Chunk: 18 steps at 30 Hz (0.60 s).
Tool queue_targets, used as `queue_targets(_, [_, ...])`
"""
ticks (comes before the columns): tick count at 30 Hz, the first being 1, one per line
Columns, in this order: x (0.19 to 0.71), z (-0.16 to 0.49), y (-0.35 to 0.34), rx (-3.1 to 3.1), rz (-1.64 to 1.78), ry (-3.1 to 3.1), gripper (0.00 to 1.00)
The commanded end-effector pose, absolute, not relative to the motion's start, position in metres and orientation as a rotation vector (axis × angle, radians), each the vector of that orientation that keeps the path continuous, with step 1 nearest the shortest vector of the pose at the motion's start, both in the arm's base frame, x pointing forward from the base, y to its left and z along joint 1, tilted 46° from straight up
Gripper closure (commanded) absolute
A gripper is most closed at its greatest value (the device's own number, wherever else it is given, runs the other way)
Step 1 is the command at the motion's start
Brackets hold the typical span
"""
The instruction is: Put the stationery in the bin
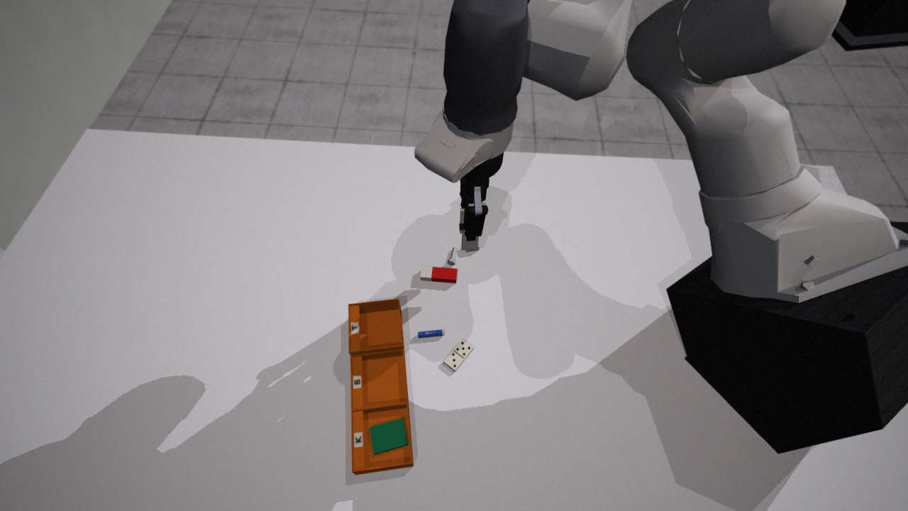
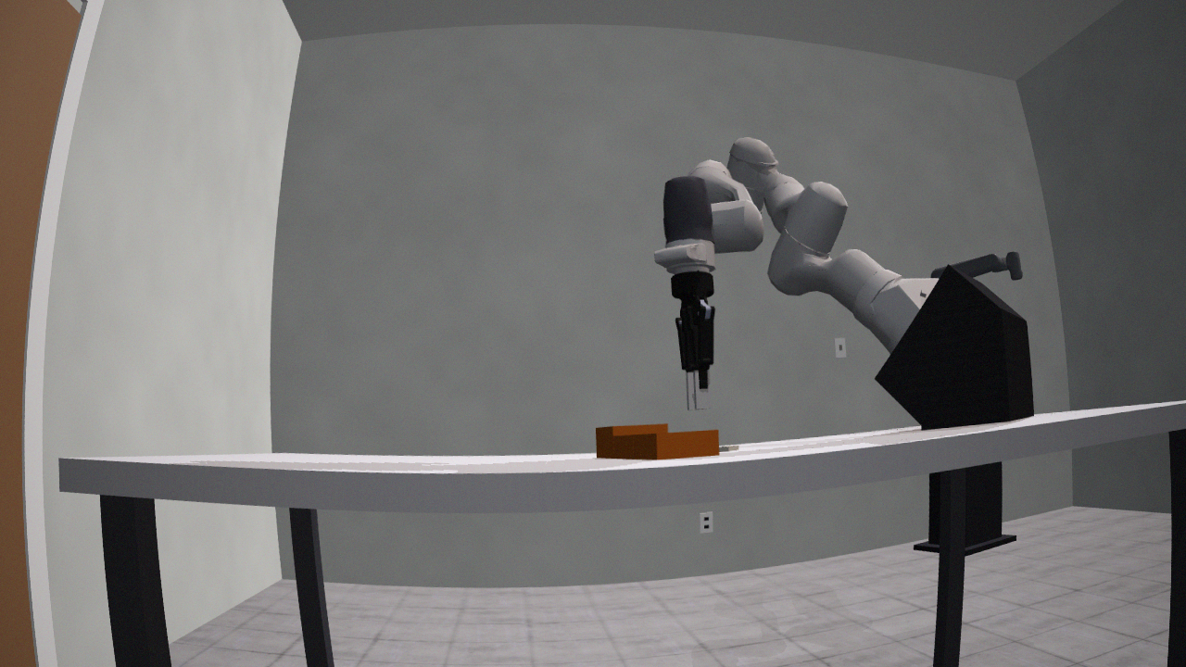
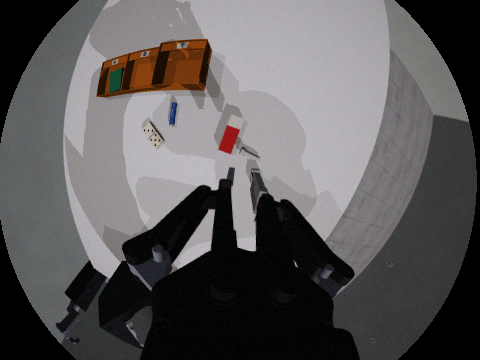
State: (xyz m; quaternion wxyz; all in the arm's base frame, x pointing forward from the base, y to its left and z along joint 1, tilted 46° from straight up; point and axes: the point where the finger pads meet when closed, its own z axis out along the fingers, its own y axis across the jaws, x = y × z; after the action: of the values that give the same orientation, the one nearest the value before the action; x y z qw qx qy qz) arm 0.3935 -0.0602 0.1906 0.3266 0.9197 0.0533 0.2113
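Spanning grey tiled floor (image 1: 355,95), white table (image 1: 158,254).

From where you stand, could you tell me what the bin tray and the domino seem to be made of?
Bin tray: looks like matte orange-brown plastic or painted wood; flat colour, no grain visible. Domino: probably ivory plastic or bone; smooth pale face with black pips.

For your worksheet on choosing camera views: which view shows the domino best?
The top view: the domino lies unobstructed beside the orange bin, its black pips readable. The wrist view shows it small and far off, pips still visible. The exterior view, level with the table, does not show it.
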Motion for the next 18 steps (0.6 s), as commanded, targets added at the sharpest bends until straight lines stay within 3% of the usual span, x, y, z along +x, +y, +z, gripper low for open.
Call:
queue_targets(1, [0.3807,0.2039,-0.0828,2.39,0.507,0.263,0.82])
queue_targets(18, [0.378,0.2056,-0.0868,2.39,0.507,0.263,0.82])
